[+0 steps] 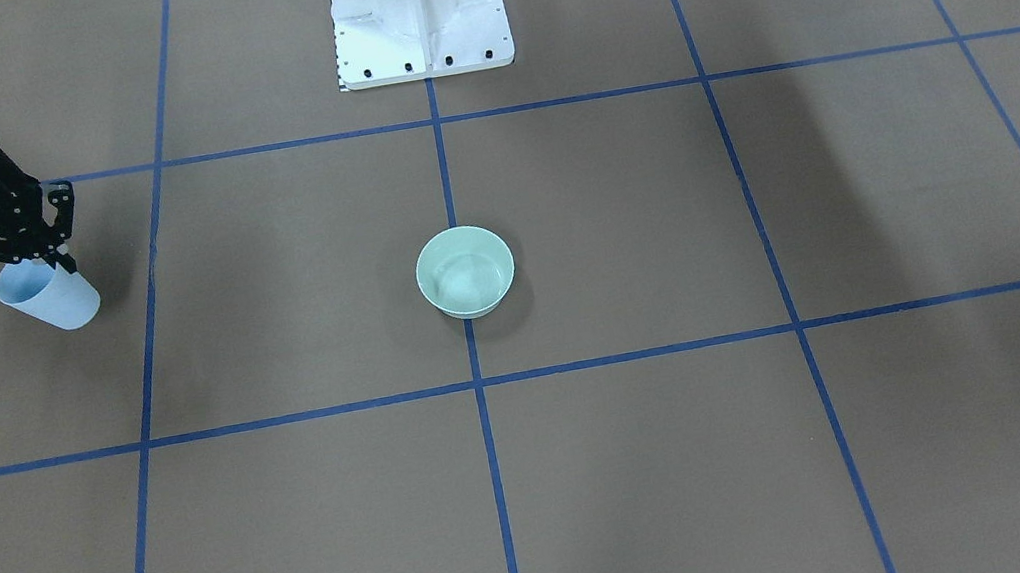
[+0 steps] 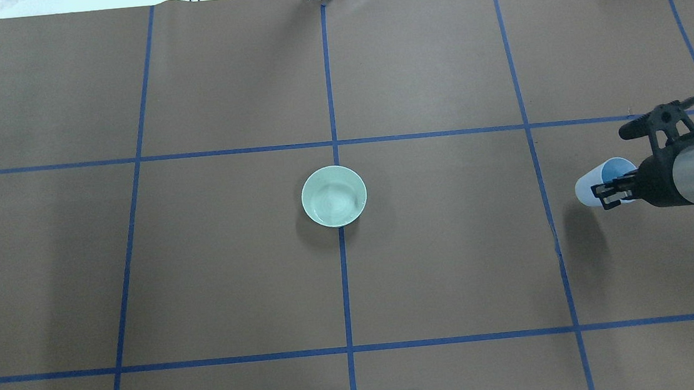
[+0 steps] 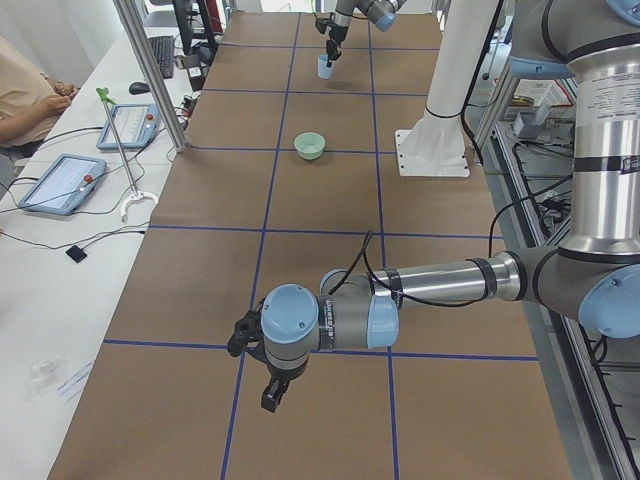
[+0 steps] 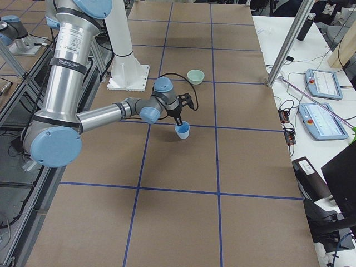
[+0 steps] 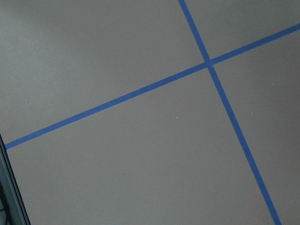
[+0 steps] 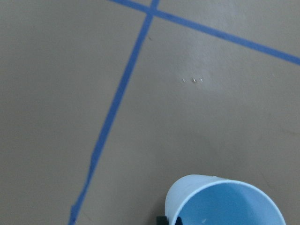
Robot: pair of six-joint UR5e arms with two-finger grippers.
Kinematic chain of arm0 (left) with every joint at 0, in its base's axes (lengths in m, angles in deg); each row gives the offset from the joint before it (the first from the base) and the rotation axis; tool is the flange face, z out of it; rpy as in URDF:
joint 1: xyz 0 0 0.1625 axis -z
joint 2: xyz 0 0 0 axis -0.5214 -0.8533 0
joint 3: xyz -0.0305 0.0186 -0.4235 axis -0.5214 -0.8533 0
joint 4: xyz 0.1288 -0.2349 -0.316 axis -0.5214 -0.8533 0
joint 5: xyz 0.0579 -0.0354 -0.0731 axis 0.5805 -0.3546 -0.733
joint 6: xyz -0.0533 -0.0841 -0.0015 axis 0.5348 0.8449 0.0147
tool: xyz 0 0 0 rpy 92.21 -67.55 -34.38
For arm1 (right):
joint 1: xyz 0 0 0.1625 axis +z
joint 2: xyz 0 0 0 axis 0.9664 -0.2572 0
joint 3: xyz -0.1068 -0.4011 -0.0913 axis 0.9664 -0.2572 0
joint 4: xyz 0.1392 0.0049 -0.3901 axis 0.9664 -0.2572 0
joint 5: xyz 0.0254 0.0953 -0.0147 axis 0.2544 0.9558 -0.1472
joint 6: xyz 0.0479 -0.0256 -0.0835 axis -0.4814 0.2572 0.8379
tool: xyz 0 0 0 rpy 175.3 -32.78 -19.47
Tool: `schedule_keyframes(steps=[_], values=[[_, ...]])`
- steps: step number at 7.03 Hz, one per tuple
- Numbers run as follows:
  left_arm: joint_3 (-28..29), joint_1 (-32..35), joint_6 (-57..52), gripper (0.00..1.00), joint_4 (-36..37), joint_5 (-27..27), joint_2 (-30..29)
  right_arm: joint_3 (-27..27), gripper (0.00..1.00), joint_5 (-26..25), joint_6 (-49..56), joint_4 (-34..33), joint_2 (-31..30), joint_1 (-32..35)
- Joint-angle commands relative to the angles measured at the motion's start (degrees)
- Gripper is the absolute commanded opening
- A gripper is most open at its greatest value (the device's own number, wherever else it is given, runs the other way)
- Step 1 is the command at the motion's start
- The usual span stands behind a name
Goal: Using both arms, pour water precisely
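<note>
In green bowl (image 1: 421, 278), no water.

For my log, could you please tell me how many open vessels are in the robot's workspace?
2: a pale green bowl at the centre of the table, and a pale blue cup held by the right gripper toward the robot's right. None appears hidden.
</note>
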Motion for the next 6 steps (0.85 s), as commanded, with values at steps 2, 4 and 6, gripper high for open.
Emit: schedule_keyframes(steps=[2, 4, 6], values=[[0.40, 0.00, 0.07, 1.00, 0.00, 0.00, 0.04, -7.57, 0.00, 0.92, -0.54, 0.25, 14.43, 0.46], [0.66, 0.00, 0.07, 1.00, 0.00, 0.00, 0.12, -7.67, 0.00, 4.77, -0.72, -0.19, 19.53, 0.11], [0.58, 0.00, 1.21, 1.00, 0.78, 0.00, 1.00, -7.58, 0.00, 5.23, -0.72, -5.61, 26.02, -1.38]])
